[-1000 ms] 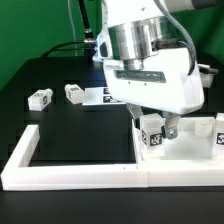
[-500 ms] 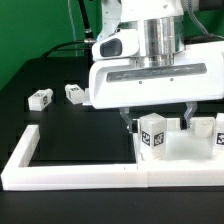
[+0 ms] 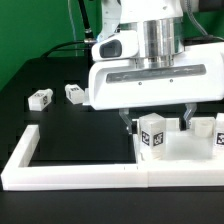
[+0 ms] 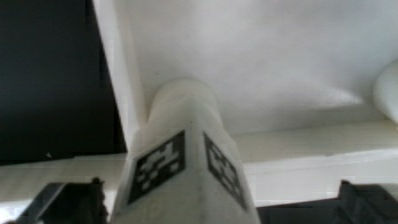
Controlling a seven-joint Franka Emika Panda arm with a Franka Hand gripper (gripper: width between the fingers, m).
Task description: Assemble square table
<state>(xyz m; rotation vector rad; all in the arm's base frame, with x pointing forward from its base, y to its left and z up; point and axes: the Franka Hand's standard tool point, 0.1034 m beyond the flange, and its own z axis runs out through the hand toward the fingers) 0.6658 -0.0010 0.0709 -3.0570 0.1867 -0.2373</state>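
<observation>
From the exterior view: hand (image 3: 157, 120) straight over one tagged leg (image 3: 152, 137). Stands upright, this leg, at the corner of the square slab (image 3: 188, 152) nearest the exterior view's left, probably in its round socket, though the seat itself is not to be seen. Long axis vertical, pointing up into the hand, so the way to the leg simply downward, with only one arm to do it. Dark fingers (image 3: 126, 121) spread wide, one on each side of the leg and apart from it: released, grasping nothing. A second leg (image 3: 221, 138) upright on the slab toward the exterior view's right; two loose legs (image 3: 40, 98) (image 3: 75, 92) lying on the black desk (image 3: 70, 130), well apart from the hand. White border wall (image 3: 60, 172) along the front edge, just beside the slab. From the wrist view: same leg (image 4: 178, 160) rising in the middle toward the camera, tags on two faces, with the fingertips (image 4: 75, 200) dark at both sides and clear of it; pale slab (image 4: 285, 80) beneath and black desk beside. Compared with one second ago: wrist turned, then aslant, now broad face to the exterior view and fingers still wide. Compared with half a second ago: nothing visibly changed, leg in the same place.
</observation>
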